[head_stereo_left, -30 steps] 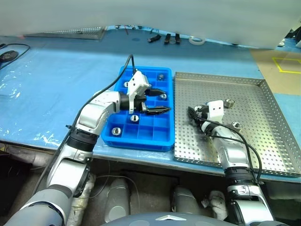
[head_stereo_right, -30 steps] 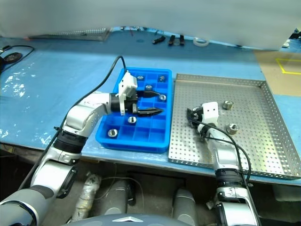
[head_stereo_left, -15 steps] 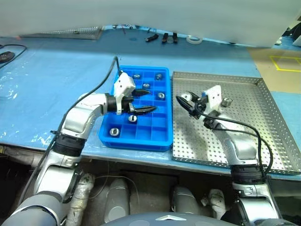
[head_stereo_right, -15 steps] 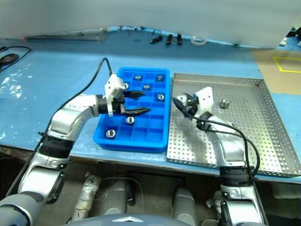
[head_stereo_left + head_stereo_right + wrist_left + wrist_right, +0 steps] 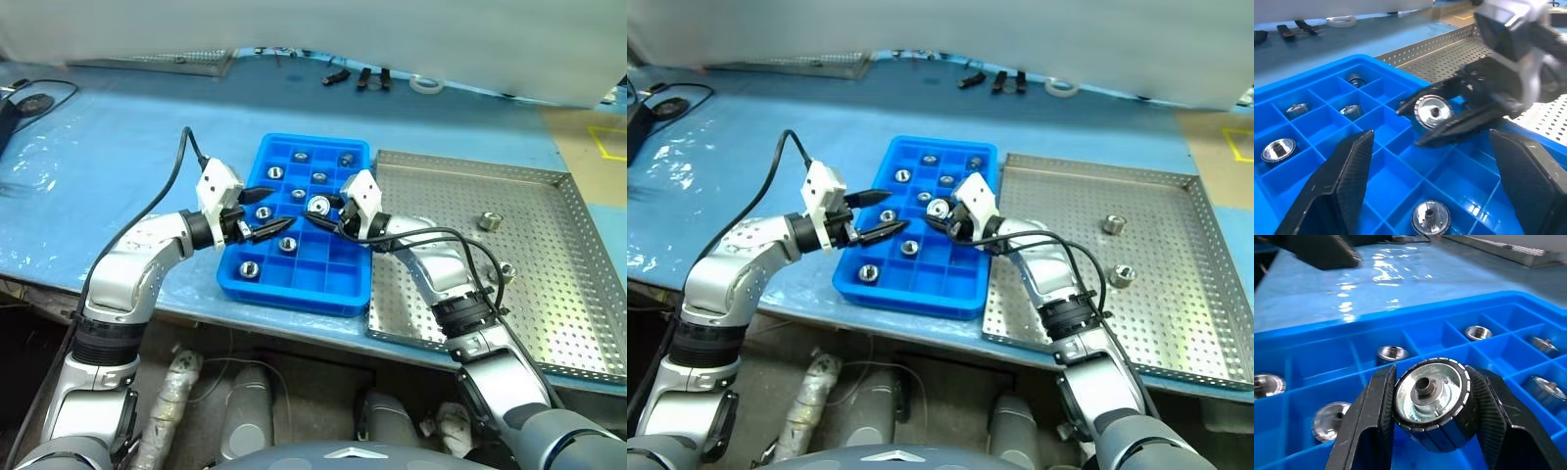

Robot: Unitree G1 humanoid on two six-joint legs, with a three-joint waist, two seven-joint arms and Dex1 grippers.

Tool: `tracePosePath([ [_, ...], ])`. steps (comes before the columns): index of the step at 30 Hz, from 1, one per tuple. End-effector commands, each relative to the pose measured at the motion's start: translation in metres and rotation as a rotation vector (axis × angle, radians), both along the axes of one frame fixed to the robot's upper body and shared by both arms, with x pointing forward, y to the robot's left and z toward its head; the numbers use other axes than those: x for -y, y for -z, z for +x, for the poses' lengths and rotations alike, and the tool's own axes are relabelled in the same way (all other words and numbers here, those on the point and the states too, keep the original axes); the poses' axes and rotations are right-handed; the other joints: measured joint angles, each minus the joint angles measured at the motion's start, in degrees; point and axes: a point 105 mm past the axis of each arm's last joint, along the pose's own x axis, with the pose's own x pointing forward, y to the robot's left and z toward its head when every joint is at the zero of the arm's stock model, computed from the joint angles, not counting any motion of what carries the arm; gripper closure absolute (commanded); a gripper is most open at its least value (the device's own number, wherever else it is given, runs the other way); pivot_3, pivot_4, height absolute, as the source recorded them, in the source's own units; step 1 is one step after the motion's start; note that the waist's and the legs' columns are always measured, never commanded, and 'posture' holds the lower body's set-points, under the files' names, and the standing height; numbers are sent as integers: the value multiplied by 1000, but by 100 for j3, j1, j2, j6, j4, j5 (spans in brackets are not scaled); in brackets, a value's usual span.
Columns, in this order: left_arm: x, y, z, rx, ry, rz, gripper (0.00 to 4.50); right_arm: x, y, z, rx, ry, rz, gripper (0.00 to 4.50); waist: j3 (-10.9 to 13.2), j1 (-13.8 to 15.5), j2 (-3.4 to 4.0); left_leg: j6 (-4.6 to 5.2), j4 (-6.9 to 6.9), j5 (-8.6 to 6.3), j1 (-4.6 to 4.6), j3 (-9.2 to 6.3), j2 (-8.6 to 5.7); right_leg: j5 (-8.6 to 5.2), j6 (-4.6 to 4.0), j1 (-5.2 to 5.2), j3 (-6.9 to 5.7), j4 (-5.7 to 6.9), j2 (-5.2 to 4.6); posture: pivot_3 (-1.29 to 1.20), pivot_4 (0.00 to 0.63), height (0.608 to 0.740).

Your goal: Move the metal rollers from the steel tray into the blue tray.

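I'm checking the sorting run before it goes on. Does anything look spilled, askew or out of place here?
Nothing stands out. The right gripper holds one roller squarely over the blue tray. The rollers already in the tray each sit in their own compartment, and two rollers wait on the steel tray. The left gripper is open beside it.

Head-high stereo pair (wrist close-ups)

What I can't make out

My right arm hides part of the steel tray [image 5: 549, 255]; small dark items [image 5: 367, 78] on the far table are unreadable.
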Motion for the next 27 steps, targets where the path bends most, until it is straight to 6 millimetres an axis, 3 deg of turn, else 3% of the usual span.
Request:
tracePosePath([
  [1,-3,-15,-3,51,-12,-12,524,0,-10,2,48,-5,19,2681,0,18,0,0,0,0,-2,-1,0,0,0,0,0,0,2,200,150,740],
  [6,0,-14,-1,46,-3,-13,524,-3,10,-5,6,-23,-23,2681,-2,12,-4,-3,0,2,3,-2,1,0,0,1,0,2,6,182,150,740],
  [12,5,-14,1,42,21,-12,524,4,2,3,43,80,5,701,-3,-2,-6,-11,0,7,18,-3,2,1,-1,5,3,13,8,155,150,740],
  [17,12,-14,5,36,64,-16,524,19,-21,2,88,117,61,701,-3,-6,-6,-19,0,12,18,-4,2,3,-3,5,6,18,8,76,150,740],
  [21,27,-14,9,29,131,-30,524,49,-43,-5,132,187,94,701,-3,-25,-7,-32,2,21,15,-4,0,4,-2,4,8,16,10,-12,150,740],
  [27,65,-9,13,20,275,-53,524,126,-48,-28,144,432,62,701,-4,-103,-9,-31,3,22,20,-2,0,4,0,9,23,11,16,-160,150,740],
])
